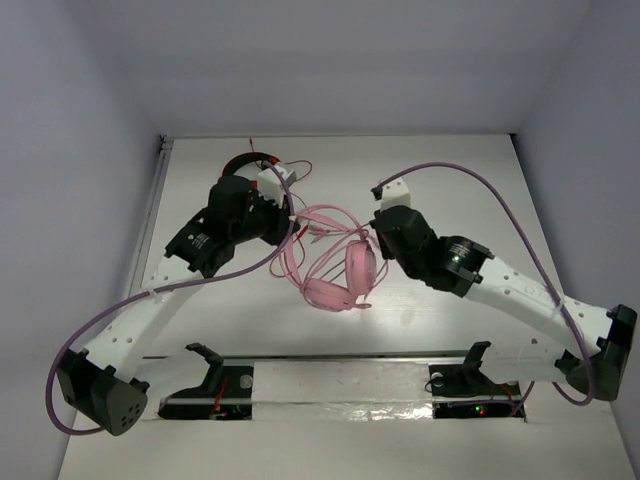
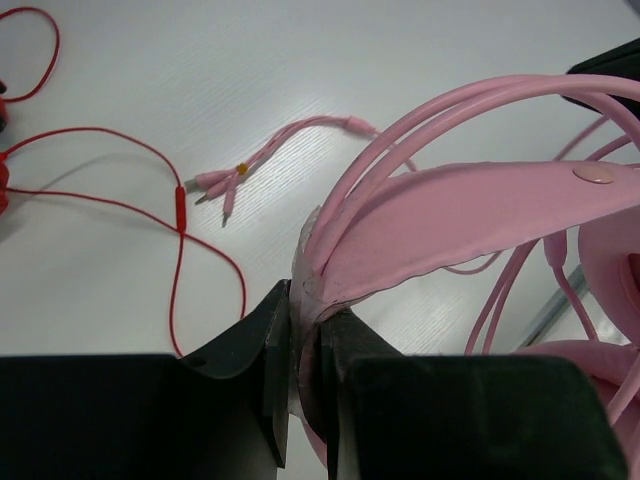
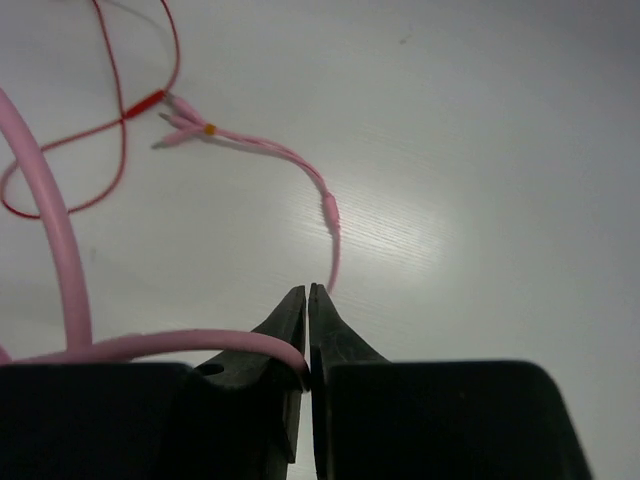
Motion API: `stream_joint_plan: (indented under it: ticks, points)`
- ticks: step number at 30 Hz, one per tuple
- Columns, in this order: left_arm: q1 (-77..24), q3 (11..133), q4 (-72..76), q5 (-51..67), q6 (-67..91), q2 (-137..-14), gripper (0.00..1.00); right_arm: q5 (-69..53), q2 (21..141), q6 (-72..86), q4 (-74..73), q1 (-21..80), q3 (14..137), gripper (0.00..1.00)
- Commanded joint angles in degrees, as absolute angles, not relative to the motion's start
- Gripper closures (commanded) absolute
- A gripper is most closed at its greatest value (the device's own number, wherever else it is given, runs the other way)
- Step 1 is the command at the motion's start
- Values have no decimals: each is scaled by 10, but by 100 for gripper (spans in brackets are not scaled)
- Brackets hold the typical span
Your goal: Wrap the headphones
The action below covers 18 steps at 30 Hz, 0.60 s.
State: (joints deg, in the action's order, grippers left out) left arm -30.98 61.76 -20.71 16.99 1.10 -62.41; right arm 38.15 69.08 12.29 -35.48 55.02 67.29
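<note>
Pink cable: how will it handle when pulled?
Likely floppy: the pink cable lies in loose curves on the table, so it should trail limply. Thin and smooth, it may slip through the right gripper shut on it. Its forked plug end could snag the red cable.

With the left arm (image 1: pixel 150 300), reaches from the near left corner forward and inward, wrist turned toward the middle. Clamps its jaws on the band of the headphones (image 2: pixel 480 205), with a narrow gap left between them. With the right arm (image 1: pixel 530 295), reaches from the near right corner forward and inward, wrist pointing left. Pinches its jaws tight on the cable (image 3: pixel 150 346), tips touching.
</note>
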Motion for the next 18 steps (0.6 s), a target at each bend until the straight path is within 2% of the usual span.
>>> stream_joint_plan:
  ticks: [1,4,6,8,10,15,18]
  points:
    - [-293,653,-128,308,59,-592,100,292,633,130,-222,520,650,89]
    - [-272,665,-104,343,81,-589,100,246,602,132,-156,505,615,86]
    - [-262,671,-87,365,105,-587,100,209,578,134,-106,490,587,80]
    - [-255,679,-65,391,123,-588,100,147,563,137,-19,475,538,80]
    - [-250,698,-54,405,144,-590,100,114,554,148,60,461,499,73]
    - [-239,750,-38,395,199,-592,100,71,582,154,148,448,463,61]
    - [-234,781,-21,405,240,-596,100,54,609,161,201,448,439,58]
